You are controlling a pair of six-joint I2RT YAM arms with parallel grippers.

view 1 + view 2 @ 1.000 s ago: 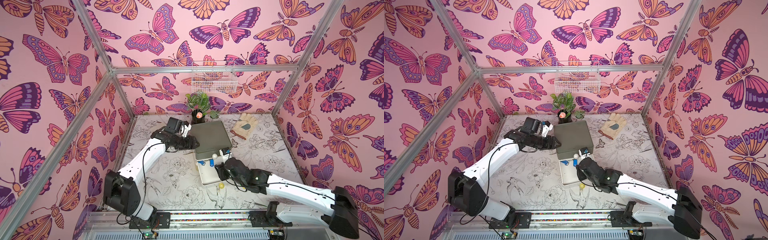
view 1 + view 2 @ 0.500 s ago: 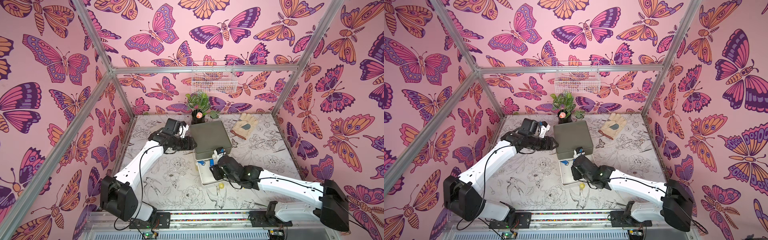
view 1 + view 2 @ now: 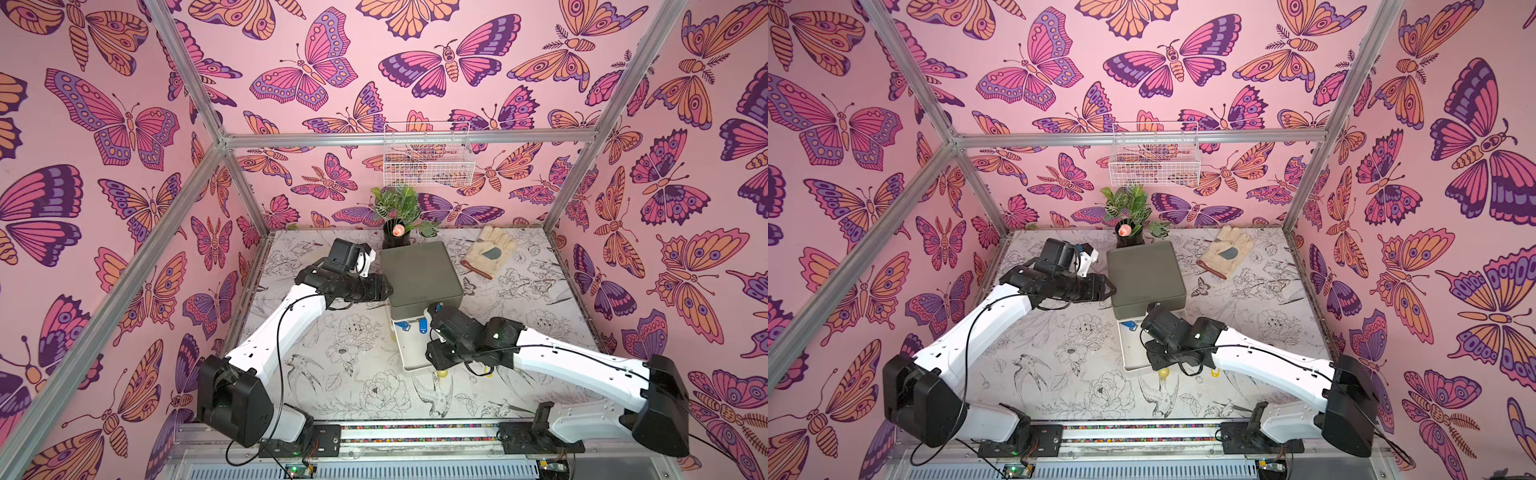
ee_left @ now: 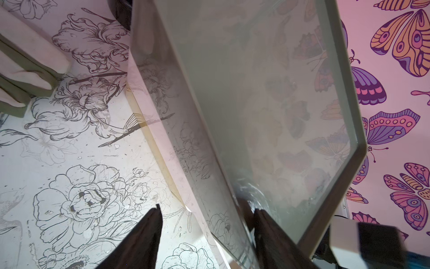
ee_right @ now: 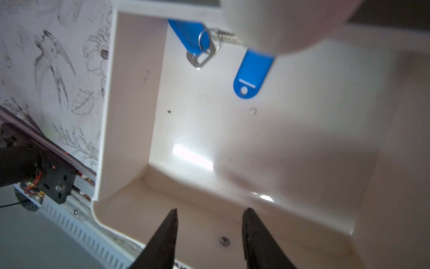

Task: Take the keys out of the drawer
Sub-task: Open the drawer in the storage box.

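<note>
A white drawer (image 3: 402,353) stands pulled out toward the front from a grey-green box (image 3: 419,270). Two blue-tagged keys (image 3: 424,326) lie at the drawer's back end; the right wrist view shows both tags (image 5: 252,74) and a metal key (image 5: 200,58). My right gripper (image 5: 209,215) hangs open and empty over the drawer's front wall (image 5: 209,202). Its black body (image 3: 453,334) covers the drawer's right side in both top views. My left gripper (image 4: 207,209) is open astride the box's left edge, one finger (image 4: 267,233) on the lid. A yellow ball (image 3: 1163,372) lies on the table before the drawer.
A work glove (image 3: 488,255) lies at the back right and a potted plant (image 3: 397,232) stands behind the box. A white wire basket (image 3: 426,160) hangs on the back wall. A second small yellow piece (image 3: 1215,371) lies under the right arm.
My right gripper has moved slightly left and toward the front, still above the drawer. The left arm has stayed at the box.
</note>
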